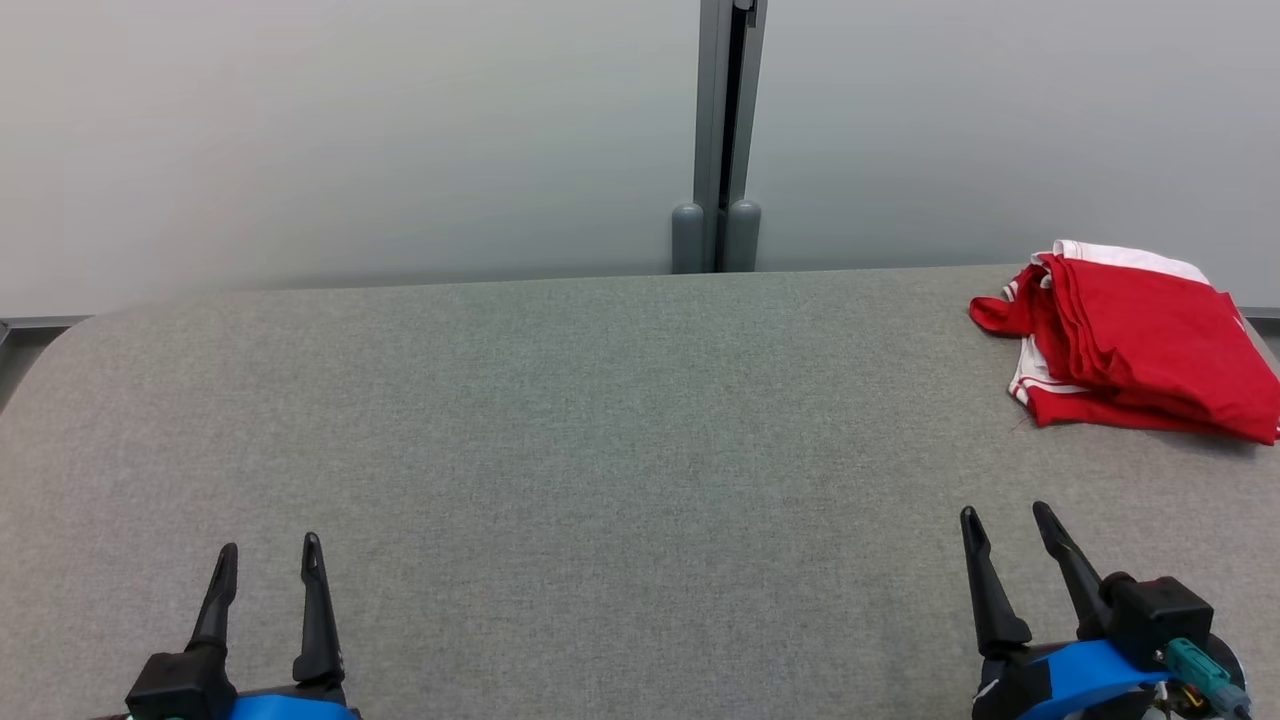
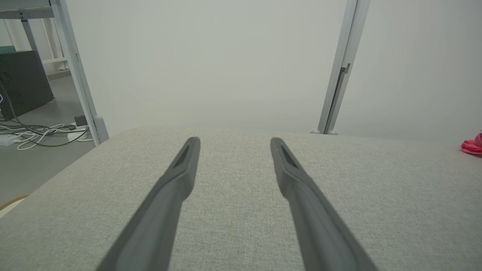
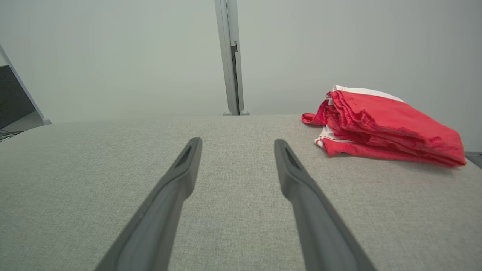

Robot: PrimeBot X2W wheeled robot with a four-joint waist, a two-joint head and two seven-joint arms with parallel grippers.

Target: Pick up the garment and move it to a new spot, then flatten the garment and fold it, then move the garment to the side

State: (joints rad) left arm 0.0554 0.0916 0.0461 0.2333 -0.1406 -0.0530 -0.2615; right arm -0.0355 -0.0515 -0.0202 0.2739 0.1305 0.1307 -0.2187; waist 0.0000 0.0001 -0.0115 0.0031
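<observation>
The red garment [image 1: 1130, 345] with white trim lies in stacked layers at the far right of the grey table [image 1: 600, 420], one loose end trailing toward the middle. It lies as a folded piece set to the side would, or as a gathered bundle waiting to be picked up. The pictures fit both, so the step in hand is not settled. Either way the layers look slack, and a pull on a single ply would likely spill the stack.

The right gripper [image 1: 1003, 509] sits near the table's near edge, short of the garment, its fingers spread and holding nothing. The left gripper [image 1: 270, 543] is well apart at the near left, fingers likewise spread and empty, pointing toward the far edge.
</observation>
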